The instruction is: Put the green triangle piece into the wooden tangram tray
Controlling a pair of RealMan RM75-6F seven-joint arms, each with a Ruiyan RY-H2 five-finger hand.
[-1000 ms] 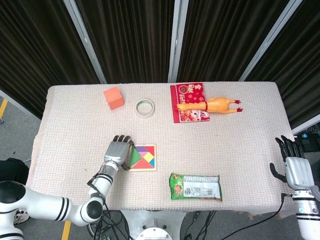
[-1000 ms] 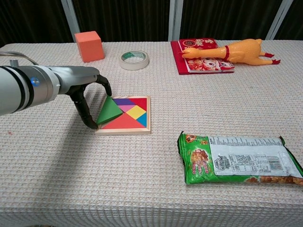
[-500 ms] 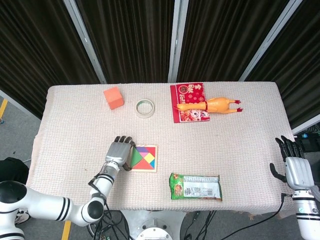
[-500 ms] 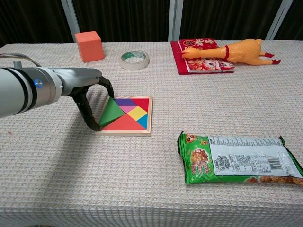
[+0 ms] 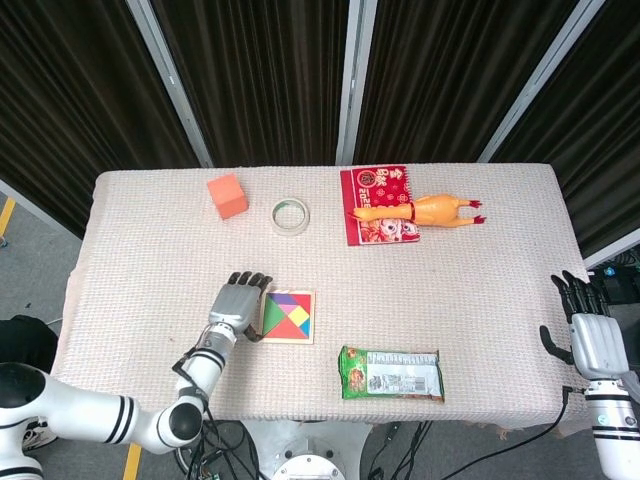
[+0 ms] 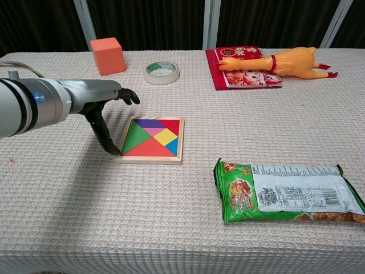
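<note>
The wooden tangram tray (image 6: 149,159) lies on the table left of centre, also in the head view (image 5: 286,341). The green triangle (image 6: 133,138) lies flat in its left part (image 5: 270,314), beside red, yellow, purple and blue pieces. My left hand (image 6: 105,108) (image 5: 238,303) hovers just left of the tray and holds nothing. Its fingers (image 6: 129,96) are raised above the tray's far-left corner, and its thumb points down by the tray's near-left corner. My right hand (image 5: 588,335) stays open past the table's right edge.
An orange cube (image 6: 108,55) and a tape roll (image 6: 162,72) sit at the back left. A red booklet (image 6: 242,68) with a rubber chicken (image 6: 285,61) on it lies at the back right. A green snack bag (image 6: 288,191) lies near the front right.
The green triangle, earlier tilted up against my left fingers, now lies flat in the tray. My left fingers have lifted off it. The right hand has not moved.
</note>
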